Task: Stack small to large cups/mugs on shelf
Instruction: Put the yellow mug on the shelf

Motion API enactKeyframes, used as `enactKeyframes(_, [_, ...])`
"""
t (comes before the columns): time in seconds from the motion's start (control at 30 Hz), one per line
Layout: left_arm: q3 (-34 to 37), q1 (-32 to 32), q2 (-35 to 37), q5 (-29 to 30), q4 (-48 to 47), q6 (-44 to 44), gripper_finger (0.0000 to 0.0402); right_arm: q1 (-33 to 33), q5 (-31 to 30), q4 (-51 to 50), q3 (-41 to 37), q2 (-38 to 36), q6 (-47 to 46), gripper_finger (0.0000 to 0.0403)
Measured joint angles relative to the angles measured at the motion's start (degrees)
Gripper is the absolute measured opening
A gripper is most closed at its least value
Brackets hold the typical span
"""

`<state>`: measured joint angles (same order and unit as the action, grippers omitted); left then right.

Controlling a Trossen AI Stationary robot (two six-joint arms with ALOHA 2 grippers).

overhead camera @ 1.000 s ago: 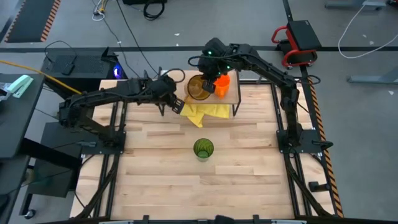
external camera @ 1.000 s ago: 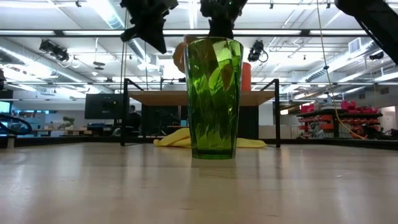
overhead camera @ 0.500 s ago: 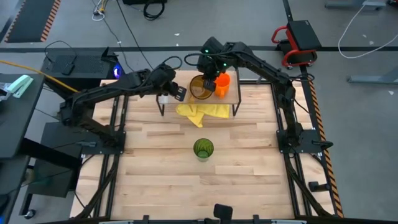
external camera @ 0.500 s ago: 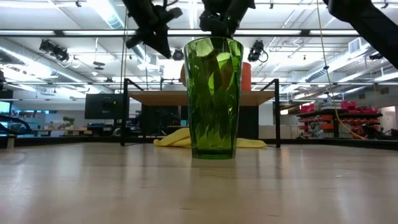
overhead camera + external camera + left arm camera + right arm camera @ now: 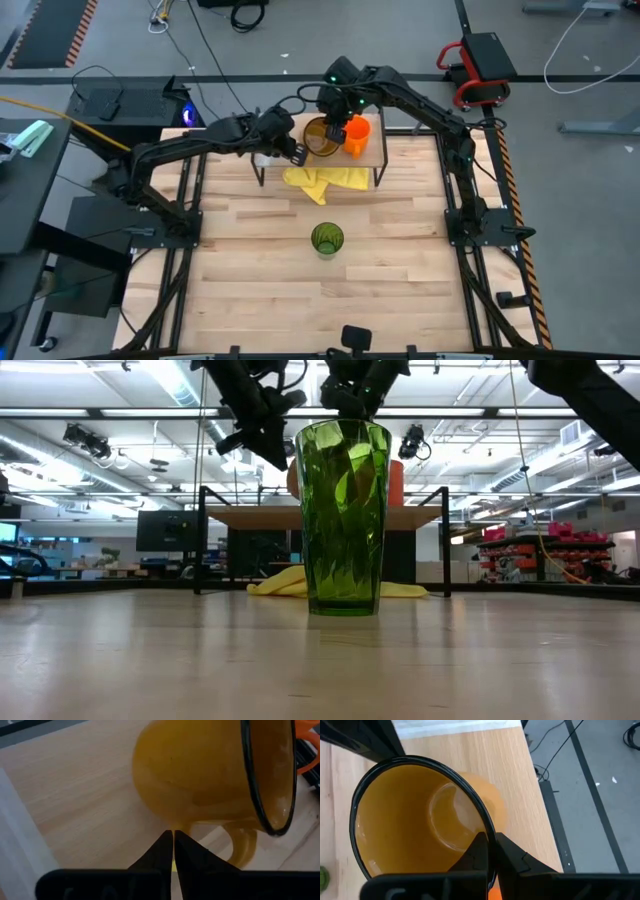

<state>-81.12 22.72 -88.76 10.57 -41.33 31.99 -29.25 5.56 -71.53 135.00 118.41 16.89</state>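
Note:
The amber-yellow mug (image 5: 318, 139) is on the shelf's wooden top (image 5: 373, 155), tilted in the left wrist view (image 5: 200, 775). The small orange mug (image 5: 358, 135) stands right beside it on the shelf. My right gripper (image 5: 336, 131) is above the shelf and shut on the amber mug. My left gripper (image 5: 298, 153) is shut, its tips (image 5: 173, 836) at the amber mug's outer wall near the handle (image 5: 241, 845). The dark green tumbler (image 5: 327, 240) stands upright on the tabletop, nearer than the shelf. My right gripper pinches the amber mug's dark rim (image 5: 489, 827), one finger (image 5: 479, 851) inside the mug and one (image 5: 509, 852) outside. The fingers come from above, pointing down. My left gripper's shut tips stand at the mug's lower outer wall (image 5: 172, 822) beside the handle; whether they touch it I cannot tell.
A yellow cloth (image 5: 325, 180) lies on the tabletop under and in front of the shelf. The shelf has thin black legs (image 5: 203, 540) and a whitish strip (image 5: 262, 158) at its left end. Bare tabletop (image 5: 250, 280) lies around the tumbler.
My left gripper has gone slightly down and toward the table's right edge, from in front of the shelf to the amber mug's side. My right gripper has stayed on the mug's rim and moved slightly down.

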Motion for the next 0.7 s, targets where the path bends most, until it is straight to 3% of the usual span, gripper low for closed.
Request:
enactKeyframes(0.27, [0.0,0.0,-0.2,-3.8,2.2,-0.2,0.0009,0.0,0.0,0.0,0.0,0.0,-0.2,0.0014])
enactKeyframes(0.7, [0.0,-0.8,-0.2,-9.1,3.0,0.1,0.0033,-0.8,0.0,-0.1,0.0,0.0,-0.7,0.0014])
